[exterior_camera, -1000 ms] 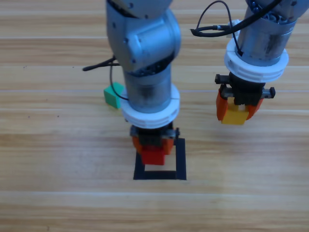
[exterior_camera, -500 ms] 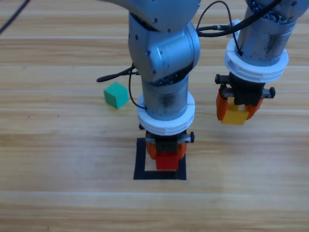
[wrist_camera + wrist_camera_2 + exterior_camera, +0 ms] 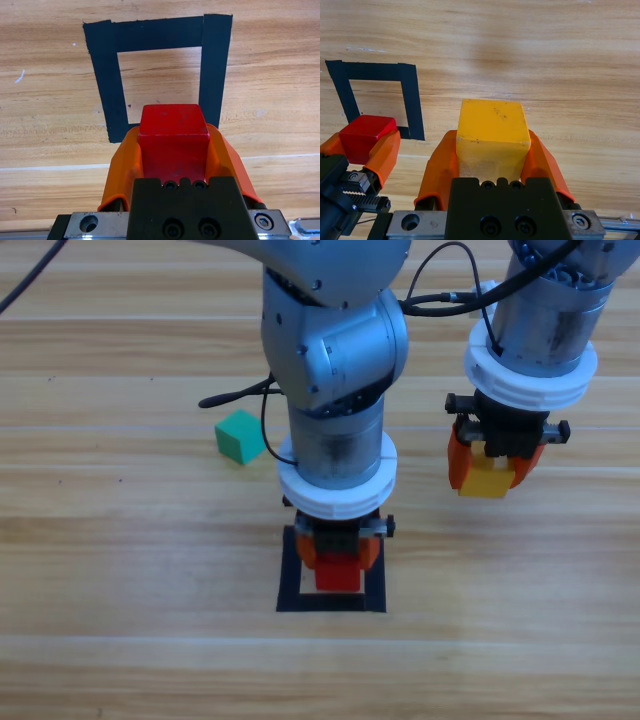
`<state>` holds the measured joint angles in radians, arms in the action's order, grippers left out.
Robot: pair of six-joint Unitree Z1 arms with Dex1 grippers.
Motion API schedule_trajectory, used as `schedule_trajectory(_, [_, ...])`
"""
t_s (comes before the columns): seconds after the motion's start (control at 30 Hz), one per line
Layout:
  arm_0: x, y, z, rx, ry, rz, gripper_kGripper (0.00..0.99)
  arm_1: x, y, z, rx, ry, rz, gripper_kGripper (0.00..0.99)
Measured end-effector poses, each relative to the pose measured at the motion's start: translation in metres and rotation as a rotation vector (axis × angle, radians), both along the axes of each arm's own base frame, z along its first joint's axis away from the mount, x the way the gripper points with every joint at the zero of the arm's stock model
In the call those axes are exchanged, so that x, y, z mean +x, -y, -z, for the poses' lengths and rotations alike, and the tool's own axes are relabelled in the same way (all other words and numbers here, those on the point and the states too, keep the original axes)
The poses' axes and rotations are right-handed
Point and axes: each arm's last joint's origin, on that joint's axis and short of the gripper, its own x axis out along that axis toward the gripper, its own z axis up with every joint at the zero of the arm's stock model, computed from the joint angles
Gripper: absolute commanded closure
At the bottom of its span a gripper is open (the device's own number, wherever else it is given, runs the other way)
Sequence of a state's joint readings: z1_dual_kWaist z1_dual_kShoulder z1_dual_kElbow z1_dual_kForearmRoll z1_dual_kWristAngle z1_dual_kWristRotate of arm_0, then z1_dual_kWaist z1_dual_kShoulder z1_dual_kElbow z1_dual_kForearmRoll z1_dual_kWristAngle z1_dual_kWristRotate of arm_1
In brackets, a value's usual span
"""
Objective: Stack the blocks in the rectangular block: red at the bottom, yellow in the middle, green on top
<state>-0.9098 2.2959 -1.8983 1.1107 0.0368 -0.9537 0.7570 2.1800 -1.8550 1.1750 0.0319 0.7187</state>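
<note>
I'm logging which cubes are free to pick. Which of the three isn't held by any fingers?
The green cube: it sits alone on the table, left of the left arm. The red cube is in the left gripper, the yellow cube in the right gripper.

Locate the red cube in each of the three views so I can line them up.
High view: red cube low centre, in the left gripper, over the black tape square.
Left wrist view: centre, between the orange jaws, the tape square beyond it.
Right wrist view: far left, in the left gripper; the yellow cube fills the centre.
Shared landmark: the black tape square.
</note>
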Motion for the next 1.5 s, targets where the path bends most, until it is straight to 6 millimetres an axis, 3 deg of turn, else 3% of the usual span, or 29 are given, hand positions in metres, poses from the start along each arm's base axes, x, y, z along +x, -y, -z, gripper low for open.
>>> schedule_trajectory(0.53, [0.006, -0.002, 0.001, -0.005, 0.007, 0.019, 0.990, 0.000, 0.000, 0.000, 0.000, 0.000, 0.001, 0.562])
schedule_trajectory(0.87, [0.010, 0.001, 0.015, 0.007, -0.002, 0.027, 0.990, 0.000, 0.000, 0.000, 0.000, 0.000, 0.001, 0.562])
schedule_trajectory(1.5, [0.022, -0.009, 0.016, 0.009, -0.003, 0.007, 0.990, 0.000, 0.000, 0.000, 0.000, 0.000, 0.001, 0.560])
